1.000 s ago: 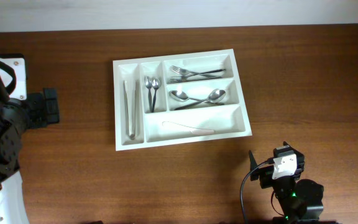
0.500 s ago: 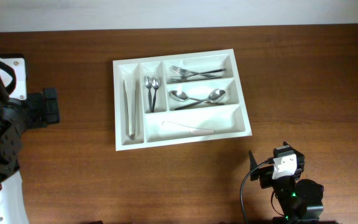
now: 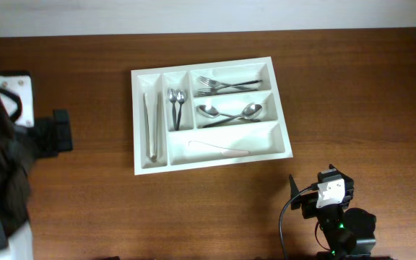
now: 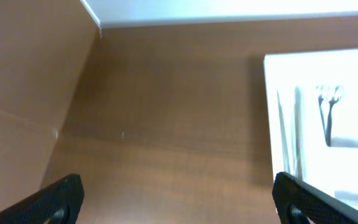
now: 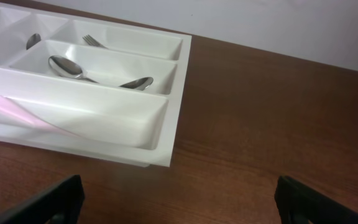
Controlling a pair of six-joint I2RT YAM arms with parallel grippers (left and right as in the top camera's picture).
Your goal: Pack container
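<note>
With your left gripper and right gripper both wide open and empty, well apart from the tray mid-way across the table, a low reach could clip its rim and shove it askew.

The left claw and right claw both gape wide, empty.

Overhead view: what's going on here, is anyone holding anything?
Nothing is in hand. The left gripper and right gripper are both open and empty, well back from the container. It already holds tongs, two small spoons, forks, larger spoons and a pale utensil, each kind in its own compartment. It looks packed, or nearly.
</note>
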